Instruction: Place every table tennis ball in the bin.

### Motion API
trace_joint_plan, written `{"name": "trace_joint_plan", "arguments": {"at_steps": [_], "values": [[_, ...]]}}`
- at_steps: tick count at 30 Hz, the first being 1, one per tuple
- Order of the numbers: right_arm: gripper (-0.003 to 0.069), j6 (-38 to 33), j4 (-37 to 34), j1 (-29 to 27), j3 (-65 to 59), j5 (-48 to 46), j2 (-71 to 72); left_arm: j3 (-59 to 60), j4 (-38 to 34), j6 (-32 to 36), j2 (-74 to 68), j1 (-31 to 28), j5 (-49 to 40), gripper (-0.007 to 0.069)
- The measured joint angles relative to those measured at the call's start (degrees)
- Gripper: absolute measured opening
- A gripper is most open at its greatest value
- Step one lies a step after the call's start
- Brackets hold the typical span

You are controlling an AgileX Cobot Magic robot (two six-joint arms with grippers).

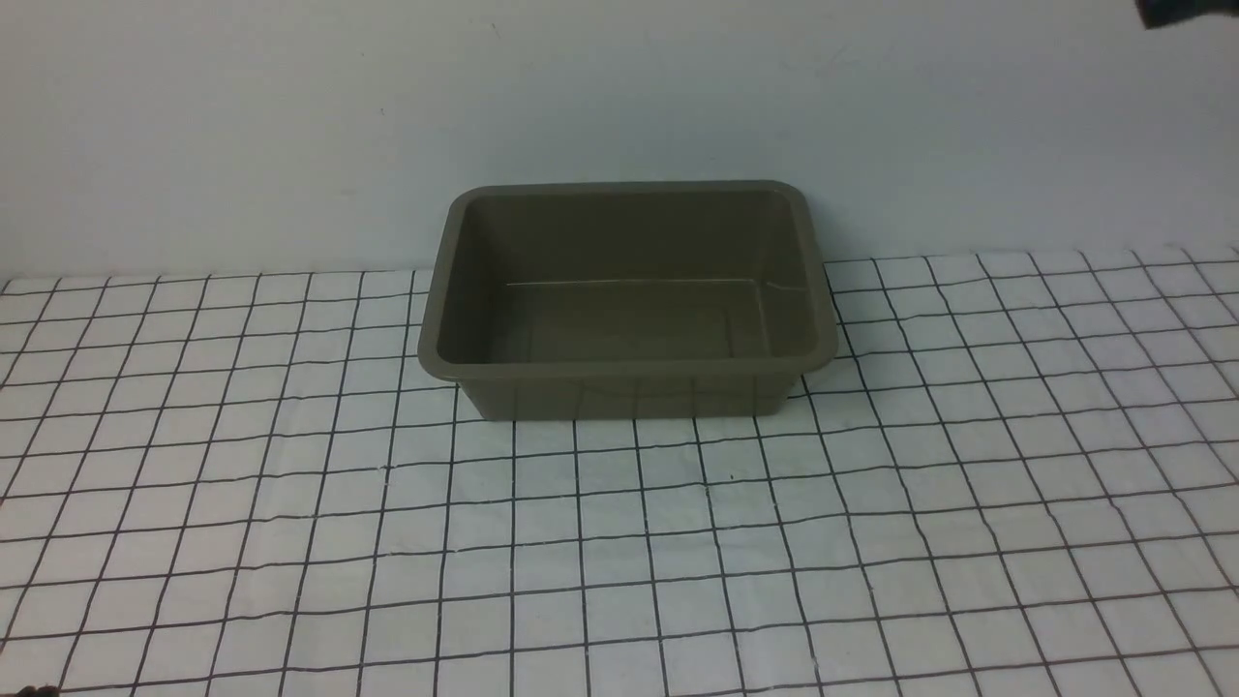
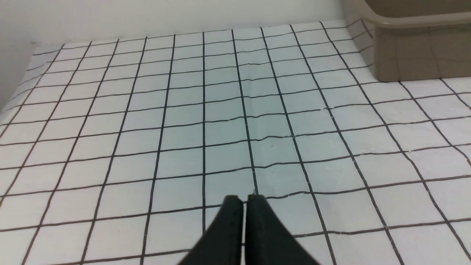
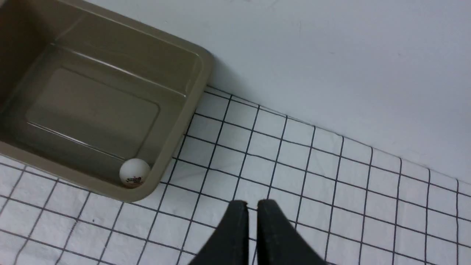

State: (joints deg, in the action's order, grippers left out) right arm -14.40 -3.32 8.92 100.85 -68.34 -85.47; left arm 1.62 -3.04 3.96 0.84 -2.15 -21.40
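The ball (image 3: 134, 173) already lies in the bin's (image 3: 188, 110) five-o'clock corner, so right hand (image 3: 252, 203) and left hand (image 2: 244, 198) hang closed, empty.

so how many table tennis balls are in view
1. The table tennis ball lies inside the bin, in a corner of its floor, seen from the right wrist view. No view shows the whole floor, so others may be hidden.
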Motion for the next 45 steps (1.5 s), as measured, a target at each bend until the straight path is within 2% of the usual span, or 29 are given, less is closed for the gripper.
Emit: {"name": "trace_joint_plan", "arguments": {"at_steps": [3, 12, 20, 41, 45], "values": [[-0.0006, -0.20, -3.23, -0.05, -11.75, 7.25, 10.06, 0.00, 0.00, 0.00, 0.00, 0.00, 0.00, -0.0005], [-0.0016, -3.14, -11.00, -0.05, -48.90, 22.94, 33.09, 0.00, 0.00, 0.00, 0.00, 0.00, 0.00, -0.0005], [-0.0017, -3.35, -16.71, -0.05, -67.68, 29.26, 42.41, 0.00, 0.00, 0.00, 0.00, 0.00, 0.00, -0.0005], [-0.0018, -3.17, -16.84, -0.05, -70.43, 19.65, 43.38, 0.00, 0.00, 0.00, 0.00, 0.00, 0.00, -0.0005], [-0.0018, -4.01, -17.09, -4.19, -70.43, 18.18, 46.34, 0.00, 0.00, 0.00, 0.00, 0.00, 0.00, -0.0005]]}}
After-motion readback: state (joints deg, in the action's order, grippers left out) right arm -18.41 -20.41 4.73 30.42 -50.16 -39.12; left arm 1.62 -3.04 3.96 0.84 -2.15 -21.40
